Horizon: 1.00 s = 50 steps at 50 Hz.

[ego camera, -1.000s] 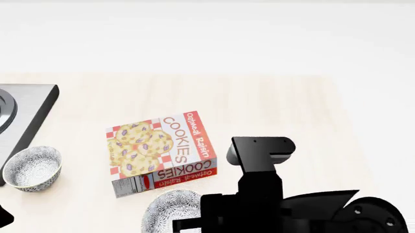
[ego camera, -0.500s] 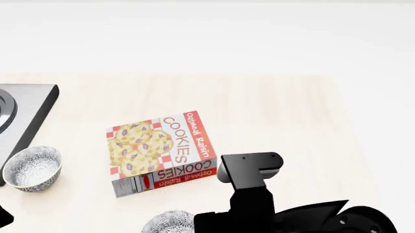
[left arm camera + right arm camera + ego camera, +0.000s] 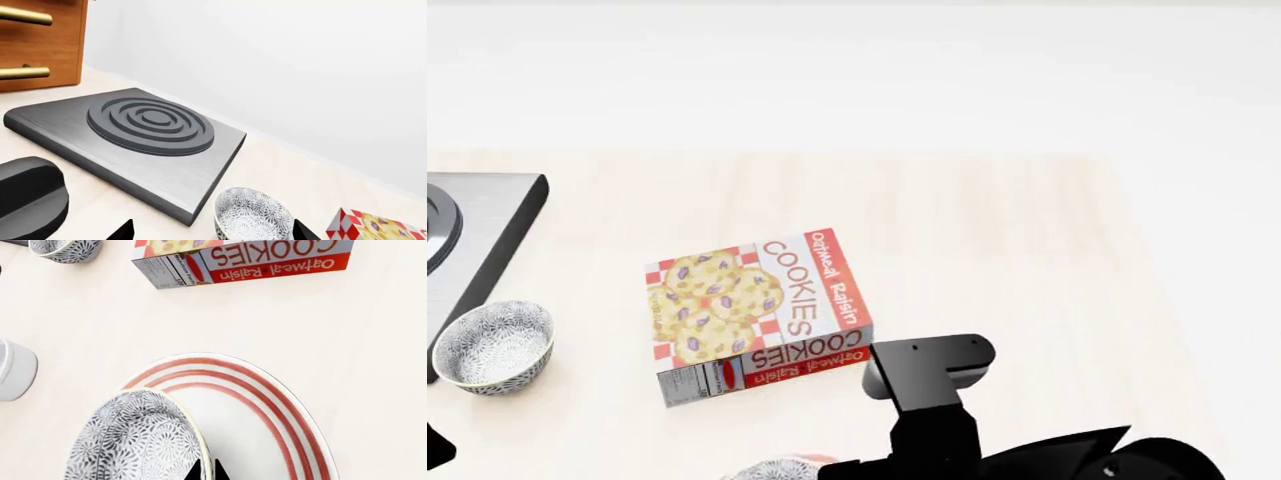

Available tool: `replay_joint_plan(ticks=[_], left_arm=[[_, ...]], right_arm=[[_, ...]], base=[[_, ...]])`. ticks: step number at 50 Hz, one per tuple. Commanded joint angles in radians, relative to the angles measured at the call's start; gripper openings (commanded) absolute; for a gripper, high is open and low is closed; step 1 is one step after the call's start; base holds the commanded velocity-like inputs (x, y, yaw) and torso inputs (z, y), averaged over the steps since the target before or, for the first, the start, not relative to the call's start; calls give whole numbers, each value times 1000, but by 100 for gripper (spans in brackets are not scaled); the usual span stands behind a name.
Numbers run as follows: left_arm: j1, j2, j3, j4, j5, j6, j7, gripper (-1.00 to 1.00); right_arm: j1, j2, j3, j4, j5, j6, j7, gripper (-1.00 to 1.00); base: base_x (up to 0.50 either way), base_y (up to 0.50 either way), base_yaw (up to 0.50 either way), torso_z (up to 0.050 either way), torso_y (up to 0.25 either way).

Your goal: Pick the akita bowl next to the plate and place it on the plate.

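Observation:
My right gripper (image 3: 207, 471) is shut on the rim of the akita bowl (image 3: 133, 440), one fingertip inside and one outside. The speckled bowl overlaps the near part of the plate (image 3: 267, 415), a wide white plate with red rings. Whether the bowl rests on the plate or hangs just above it, I cannot tell. In the head view only a sliver of this bowl (image 3: 777, 468) shows at the bottom edge beside the right arm (image 3: 934, 400). A second identical bowl (image 3: 253, 217) stands on the table beyond the spread fingertips of my open left gripper (image 3: 213, 232).
A cookie box (image 3: 761, 310) lies flat mid-table, beyond the plate. The second bowl (image 3: 494, 345) stands by the corner of a grey stove plate (image 3: 147, 130). A plain white cup (image 3: 13, 370) stands beside the plate. A wooden drawer front (image 3: 40, 45) rises behind the stove.
The right arm has drawn back toward the bottom of the head view, carrying the bowl almost out of that view. The cookie box and second bowl have not moved.

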Motion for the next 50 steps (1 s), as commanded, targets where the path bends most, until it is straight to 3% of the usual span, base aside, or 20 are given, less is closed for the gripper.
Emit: replay_joint_plan(ticks=[1, 38, 39, 50], left_arm=[[0, -1, 2, 0, -1, 1, -3, 100], [0, -5, 9, -4, -4, 8, -7, 100], [-1, -6, 9, -6, -5, 8, -6, 100], [1, -9, 10, 3, -9, 2, -13, 100]], right_arm=[[3, 10, -28, -2, -22, -18, -30, -100], [-19, 40, -126, -10, -126, -94, -119, -100], [-15, 38, -119, 1, -112, -86, -112, 100], [-8, 74, -62, -113, -25, -65, -38, 100]], base=[[0, 0, 0, 0, 0], [0, 0, 0, 0, 0], [0, 0, 0, 0, 0], [0, 0, 0, 0, 0]])
